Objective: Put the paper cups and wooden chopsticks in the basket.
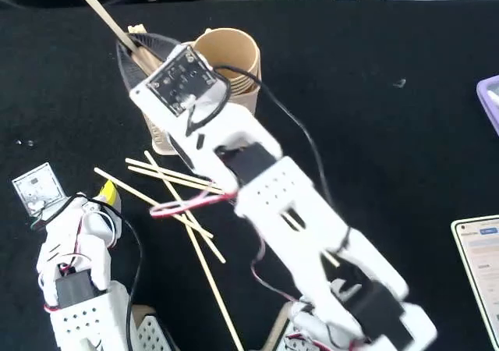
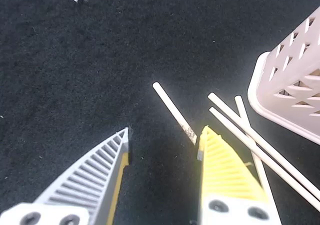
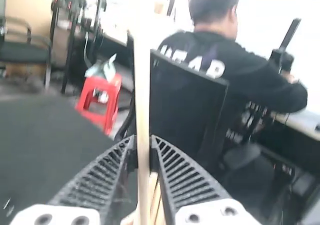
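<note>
The right gripper (image 3: 142,144) is clamped tight on a single wooden chopstick (image 3: 142,85) that sticks up past its fingertips, raised over the white lattice basket (image 1: 161,138). A stack of paper cups (image 1: 231,53) beside it seems to stand in that basket, though the arm hides the base. The left gripper (image 2: 164,135) hangs partly open and empty over the black table (image 2: 75,60), with loose chopsticks (image 2: 235,125) lying between it and the basket

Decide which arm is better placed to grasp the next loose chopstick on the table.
Left. The left arm has its jaws open just over a loose chopstick near the basket. The right arm has its jaws shut on another chopstick, up by the paper cups.
</note>
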